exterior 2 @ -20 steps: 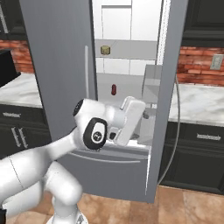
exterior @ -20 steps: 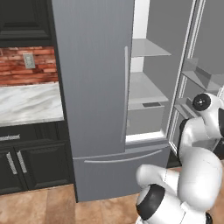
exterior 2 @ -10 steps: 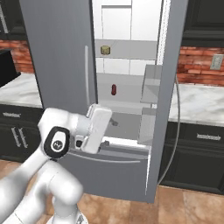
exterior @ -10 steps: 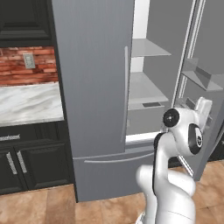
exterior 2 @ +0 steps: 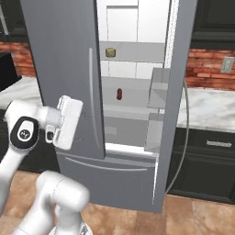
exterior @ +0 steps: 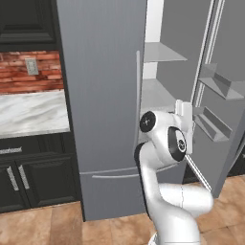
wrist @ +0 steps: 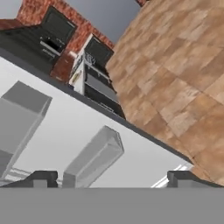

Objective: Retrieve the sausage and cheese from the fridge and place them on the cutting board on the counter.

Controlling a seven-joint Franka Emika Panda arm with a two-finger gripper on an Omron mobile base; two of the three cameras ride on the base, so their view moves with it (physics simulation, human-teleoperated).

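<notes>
Fridge [exterior 2: 64, 69] grey outside, white inside, grey shelves. Sausage [exterior 2: 119, 94] dark red-brown. Cheese [exterior 2: 110, 53] pale yellow-tan. Counter [exterior: 28, 112] white-grey, veined marble. Cabinets [exterior: 28, 177] black. Wall [exterior: 19, 72] red brick. Floor [exterior 2: 193, 218] brown wood tiles. Arm [exterior: 167, 191] white, dark joints.

The fridge [exterior 2: 64, 69] runs off the top edge. The cheese [exterior 2: 110, 53] and sausage [exterior 2: 119, 94] on its shelves are small but clear to see.
</notes>
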